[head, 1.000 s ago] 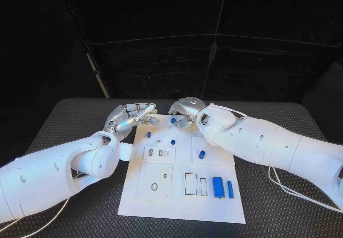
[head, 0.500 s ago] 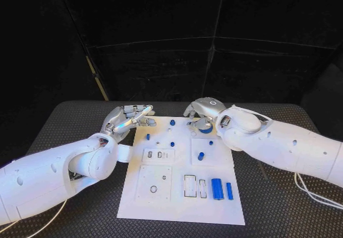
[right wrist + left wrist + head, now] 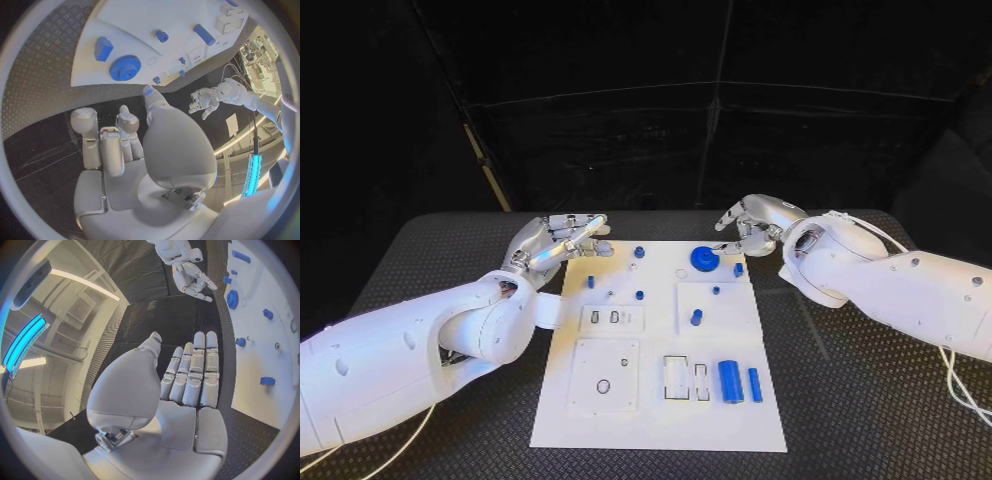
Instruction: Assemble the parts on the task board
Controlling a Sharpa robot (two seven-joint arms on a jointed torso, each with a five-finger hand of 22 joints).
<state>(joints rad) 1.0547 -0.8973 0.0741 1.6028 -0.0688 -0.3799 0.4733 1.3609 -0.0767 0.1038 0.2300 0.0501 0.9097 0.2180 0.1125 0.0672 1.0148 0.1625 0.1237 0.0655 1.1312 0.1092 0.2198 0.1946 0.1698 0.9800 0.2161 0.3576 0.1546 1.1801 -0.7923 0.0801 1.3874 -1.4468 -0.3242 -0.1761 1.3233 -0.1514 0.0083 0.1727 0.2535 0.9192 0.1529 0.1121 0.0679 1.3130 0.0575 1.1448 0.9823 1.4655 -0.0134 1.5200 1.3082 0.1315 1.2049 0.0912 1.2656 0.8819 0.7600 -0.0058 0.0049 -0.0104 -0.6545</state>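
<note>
Task board (image 3: 661,420) sits mid-counter (image 3: 430,250). Blue gear (image 3: 704,258) is seated near its far edge w/ a few small blue pegs (image 3: 639,295) standing nearby — looks partly done. Two blue bars (image 3: 730,379) lie loose by empty rectangular slots (image 3: 674,378), so those are left. Left hand (image 3: 560,240) by the far-left corner, fingers straight, holding nothing. Right hand (image 3: 754,225) off the far-right corner, fingers loosely curled, empty.

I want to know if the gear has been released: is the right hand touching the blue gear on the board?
Apart. The right wrist view shows bare board edge and black table between the right hand and the blue gear; the hand holds nothing.
</note>
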